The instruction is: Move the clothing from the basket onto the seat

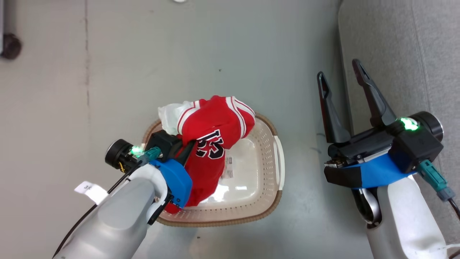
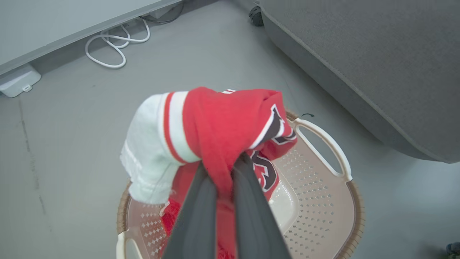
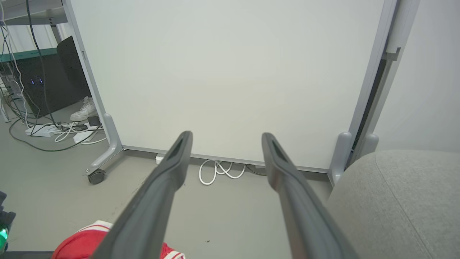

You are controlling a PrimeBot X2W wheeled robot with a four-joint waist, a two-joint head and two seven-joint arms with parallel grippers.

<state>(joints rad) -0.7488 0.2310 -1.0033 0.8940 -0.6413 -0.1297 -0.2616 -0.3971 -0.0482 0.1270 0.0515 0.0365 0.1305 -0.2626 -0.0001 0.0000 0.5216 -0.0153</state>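
You are in the lifting-out step: your left gripper [image 2: 224,166] has its two long dark fingers pressed together on a fold of the soft red jersey with white stripe trim and black-and-white numbers [image 1: 215,122]. The bunched cloth is held up above the cream-white oval perforated plastic basket with the brown woven-look rim [image 1: 267,169]. The jersey is not free yet. In the head view its lower end hangs down inside the basket near the wall closest to you, and a pale white fold flops over the far rim. You cannot tell from here whether the shorts are caught up in the same bunch, though the part of the basket floor that shows looks bare. The large grey fabric-upholstered seat cushion [image 1: 395,54] lies to your right, near the basket with a strip of grey floor between them. Your right gripper [image 1: 338,70] hangs over that strip at the cushion's edge, fingers spread wide and holding nothing. The next move probably calls for raising the left arm until the trailing hem clears the rim, so it does not drag the light basket along. Then carry the bundle rightward over the cushion before letting go. Watch the path, since the idle right arm stands between basket and seat and may need to give way.
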